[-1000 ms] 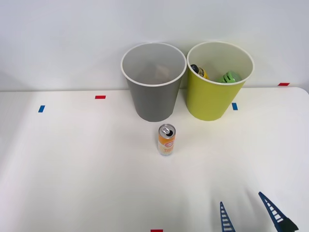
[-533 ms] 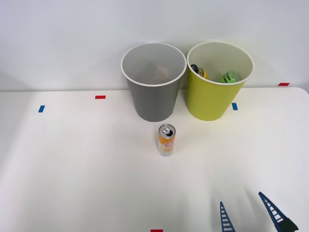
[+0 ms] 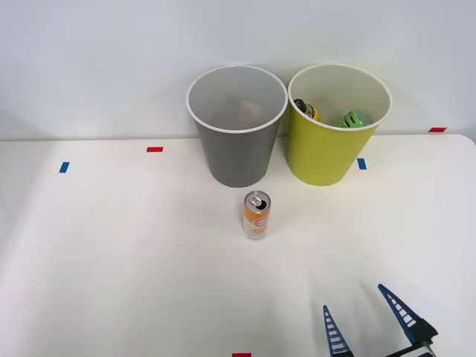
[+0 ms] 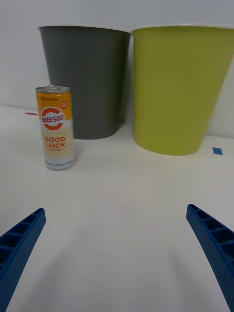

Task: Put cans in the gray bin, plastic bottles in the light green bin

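Can (image 3: 256, 215) upright before gray bin (image 3: 236, 134); right gripper (image 3: 364, 321) spread, empty.
Expect light, thin, slick walls; you should clasp mid-body, gently.

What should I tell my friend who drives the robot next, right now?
Right pincer: open, holding nothing, low over the near right part of the table, well short of the can.
Can: standing upright on the table, in front of the gray bin, not touching it.
Light green bin: to the gray bin's right, with a green bottle and a yellow bottle inside.
Done: both bottles are in their bin.
Left: grab the can and drop it in the gray bin.
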`<state>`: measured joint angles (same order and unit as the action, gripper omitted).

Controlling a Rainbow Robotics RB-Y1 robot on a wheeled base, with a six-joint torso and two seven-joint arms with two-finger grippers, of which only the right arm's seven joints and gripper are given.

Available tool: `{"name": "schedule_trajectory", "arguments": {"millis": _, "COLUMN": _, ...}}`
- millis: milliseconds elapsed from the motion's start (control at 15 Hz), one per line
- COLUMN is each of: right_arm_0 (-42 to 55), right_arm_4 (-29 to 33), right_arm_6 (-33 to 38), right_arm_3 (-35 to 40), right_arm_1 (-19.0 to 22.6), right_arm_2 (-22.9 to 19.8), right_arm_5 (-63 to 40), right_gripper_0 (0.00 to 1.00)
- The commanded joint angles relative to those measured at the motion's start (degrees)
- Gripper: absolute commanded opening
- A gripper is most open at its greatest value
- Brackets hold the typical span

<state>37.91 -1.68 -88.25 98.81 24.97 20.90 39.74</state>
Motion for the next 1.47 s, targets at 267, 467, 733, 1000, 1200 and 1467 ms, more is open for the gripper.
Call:
{"name": "schedule_trajectory", "arguments": {"millis": 267, "right_arm_0": -12.7, "right_arm_4": -11.4, "right_arm_6": -0.3, "right_arm_3": 0.2, "right_arm_1": 11.0, "right_arm_2": 11.7, "right_arm_5": 0.0, "right_gripper_0": 1.0}}
{"name": "schedule_trajectory", "arguments": {"millis": 467, "right_arm_0": -18.4, "right_arm_4": -13.8, "right_arm_6": -0.8, "right_arm_3": 0.2, "right_arm_1": 11.5, "right_arm_2": 14.3, "right_arm_5": -3.1, "right_gripper_0": 1.0}}
{"name": "schedule_trajectory", "arguments": {"millis": 733, "right_arm_0": -23.7, "right_arm_4": -15.1, "right_arm_6": -1.0, "right_arm_3": -1.8, "right_arm_1": 9.9, "right_arm_2": 15.4, "right_arm_5": -4.7, "right_gripper_0": 1.0}}
{"name": "schedule_trajectory", "arguments": {"millis": 1000, "right_arm_0": -29.0, "right_arm_4": -15.7, "right_arm_6": -1.0, "right_arm_3": -7.1, "right_arm_1": 5.9, "right_arm_2": 16.8, "right_arm_5": -4.6, "right_gripper_0": 1.0}}
{"name": "schedule_trajectory", "arguments": {"millis": 1200, "right_arm_0": -32.7, "right_arm_4": -15.6, "right_arm_6": -1.5, "right_arm_3": -11.3, "right_arm_1": 1.9, "right_arm_2": 17.8, "right_arm_5": -4.5, "right_gripper_0": 1.0}}
{"name": "schedule_trajectory", "arguments": {"millis": 1467, "right_arm_0": -39.1, "right_arm_4": -15.0, "right_arm_6": -2.6, "right_arm_3": -20.2, "right_arm_1": -3.1, "right_arm_2": 18.1, "right_arm_5": -2.2, "right_gripper_0": 1.0}}
